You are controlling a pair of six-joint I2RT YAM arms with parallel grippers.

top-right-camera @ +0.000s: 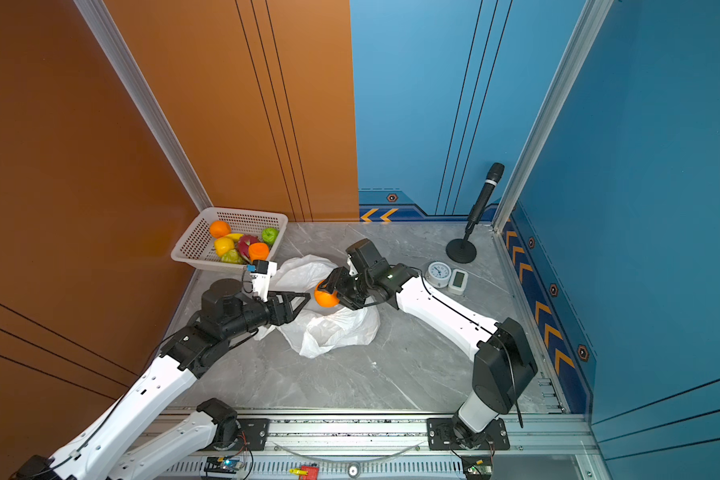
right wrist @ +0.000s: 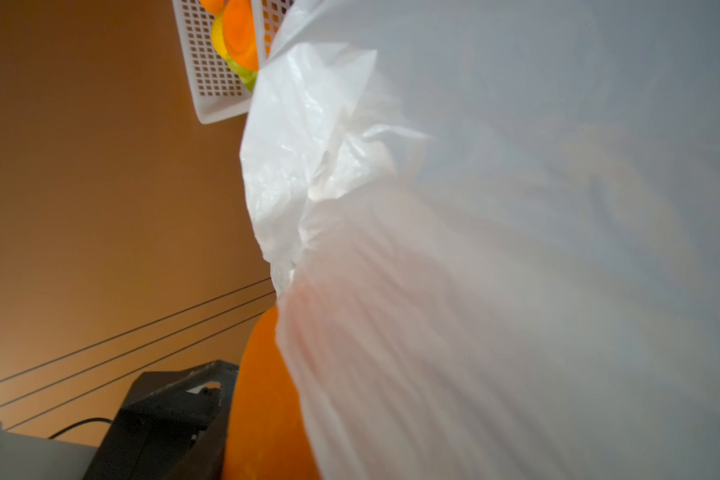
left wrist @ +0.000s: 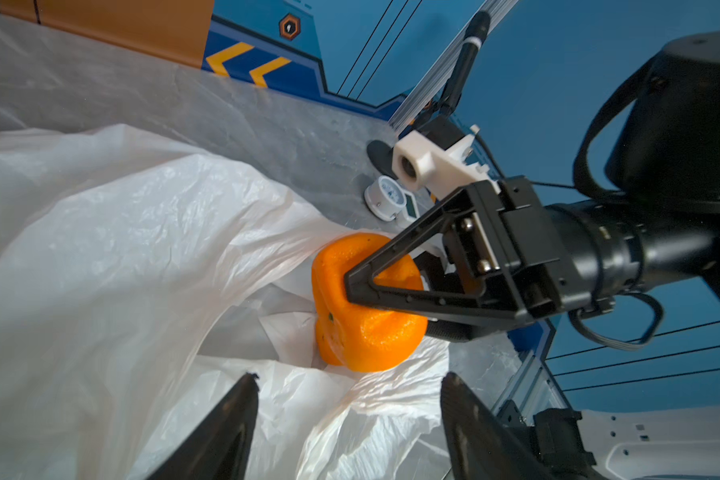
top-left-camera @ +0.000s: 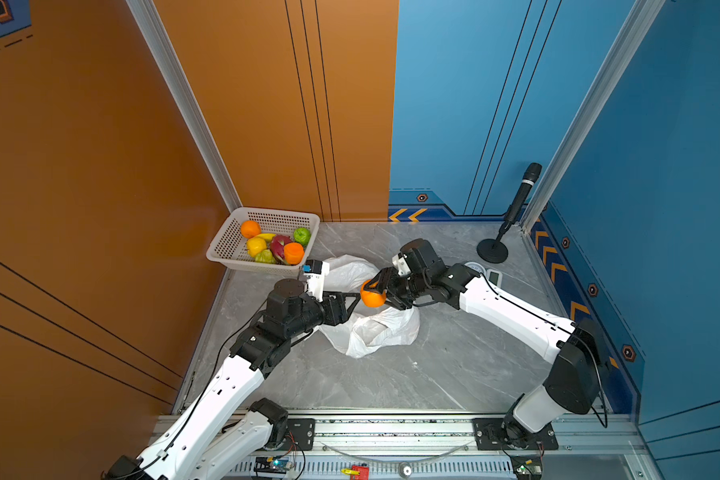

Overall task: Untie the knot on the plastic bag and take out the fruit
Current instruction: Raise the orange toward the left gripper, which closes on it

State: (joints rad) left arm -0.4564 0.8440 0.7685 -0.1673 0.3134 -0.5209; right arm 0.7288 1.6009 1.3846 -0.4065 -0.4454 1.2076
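Observation:
My right gripper (top-left-camera: 374, 293) is shut on an orange fruit (top-left-camera: 373, 297) (left wrist: 366, 324) and holds it just above the plastic bag (top-left-camera: 385, 332) (top-right-camera: 337, 332). The bag lies crumpled on the grey table with its mouth gaping. The knot is out of view. My left gripper (top-left-camera: 352, 303) (left wrist: 348, 378) is open, its tips a short way left of the orange and not touching it. In the right wrist view bag plastic (right wrist: 516, 249) covers most of the picture, beside the orange (right wrist: 262, 395).
A white mesh basket (top-left-camera: 225, 249) at the back left holds several fruit, among them a dragon fruit (top-left-camera: 280, 245) and a green one (top-left-camera: 302, 235). A microphone stand (top-left-camera: 492, 250), a clock (top-right-camera: 439, 274) and a small white device (top-right-camera: 458, 281) sit at the back right.

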